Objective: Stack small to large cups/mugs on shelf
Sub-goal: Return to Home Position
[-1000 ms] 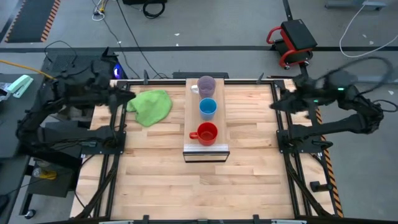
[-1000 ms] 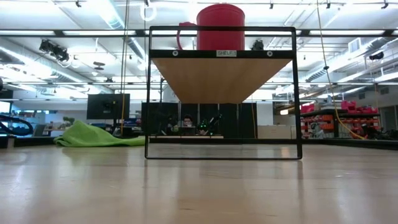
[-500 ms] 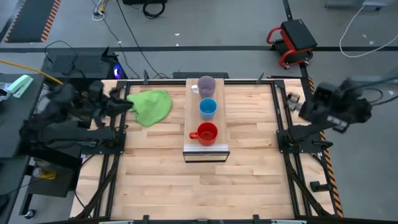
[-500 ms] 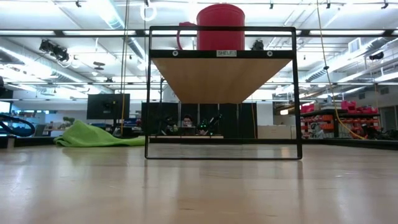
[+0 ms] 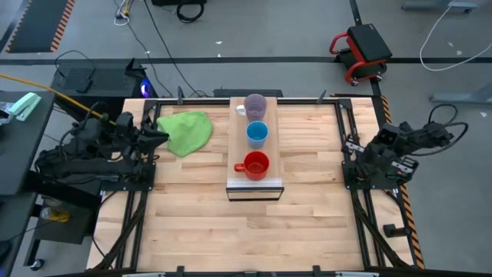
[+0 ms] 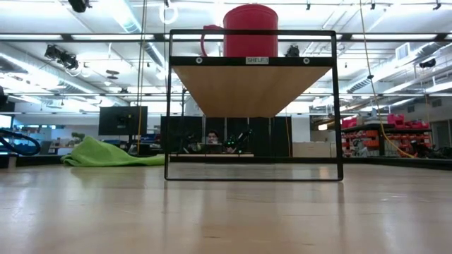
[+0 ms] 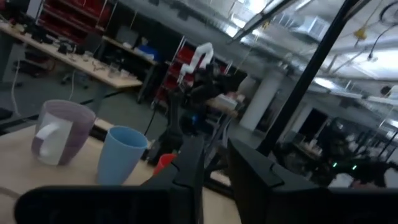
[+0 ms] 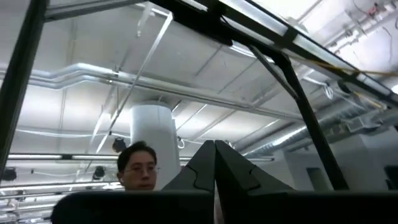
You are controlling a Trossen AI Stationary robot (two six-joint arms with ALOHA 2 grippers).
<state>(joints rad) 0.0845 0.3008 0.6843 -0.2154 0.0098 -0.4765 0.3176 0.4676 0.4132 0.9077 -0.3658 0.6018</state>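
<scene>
**Count.** Three vessels: one purple mug [image 5: 254, 105], one blue cup [image 5: 257, 134], one red mug [image 5: 256, 165]. One shelf [image 5: 237, 146]. One green cloth [image 5: 187, 131]. Two arms.

**Position of items.** All three vessels stand in a single row on the shelf, apart from one another. The shelf lies between the two arms, well apart from both grippers. The red mug is at the metal-edged end, the blue cup in the middle and the purple mug at the far end. The cloth lies on the table [image 5: 254, 231], just beside the left gripper [image 5: 157, 137], between it and the shelf.

**Surface and room.** The tabletop is light wood planking in a black frame, on a grey floor with cables. The low view shows the shelf raised on a black frame, the red mug on top, and a hall with strip lights behind it.

**End effectors.**
- Left gripper: at the table's left edge, facing the cups. Its fingers [image 7: 189, 168] are slightly parted, holding and touching nothing.
- Right gripper [image 8: 214, 149]: on the right arm [image 5: 396, 146], folded at the right edge and aimed up at the ceiling. Its fingers are pressed together and empty. A person [image 8: 140, 167] shows beyond it.
</scene>
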